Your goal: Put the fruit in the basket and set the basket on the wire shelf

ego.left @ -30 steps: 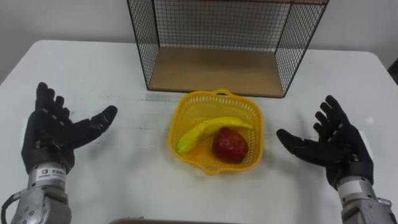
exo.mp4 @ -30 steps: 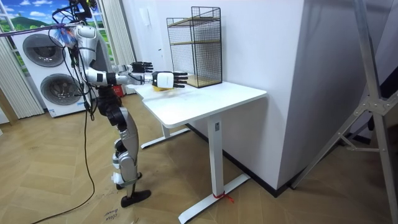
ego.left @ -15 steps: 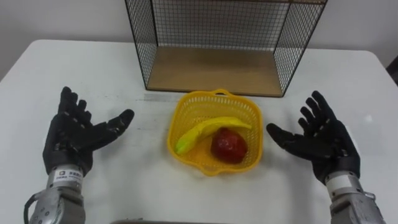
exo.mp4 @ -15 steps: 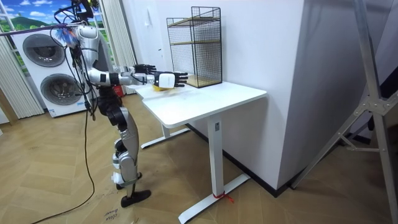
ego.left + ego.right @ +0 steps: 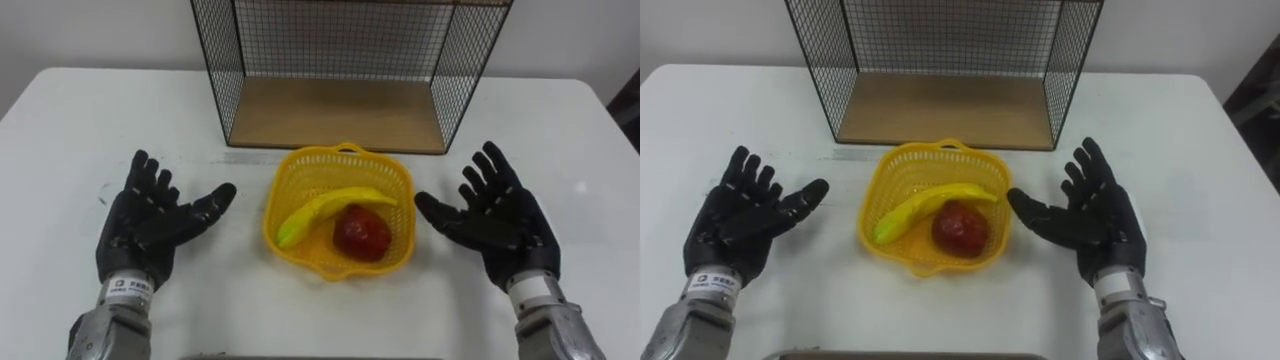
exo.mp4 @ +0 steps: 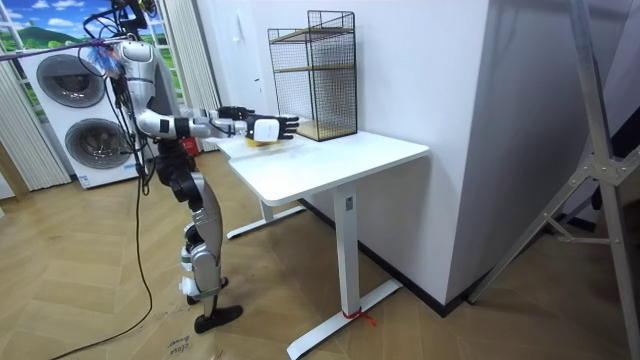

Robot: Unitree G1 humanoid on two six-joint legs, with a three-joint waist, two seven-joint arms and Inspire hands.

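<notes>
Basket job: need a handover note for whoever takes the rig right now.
Left hand: open, palm up, left of the basket, apart from it.
Right hand: open, right of the basket, apart from it.
Things: banana and red fruit lie in the basket, which stands on the table in front of the wire shelf.
Done: fruit in basket.
Left: grip the basket and set it on the wire shelf.
</notes>
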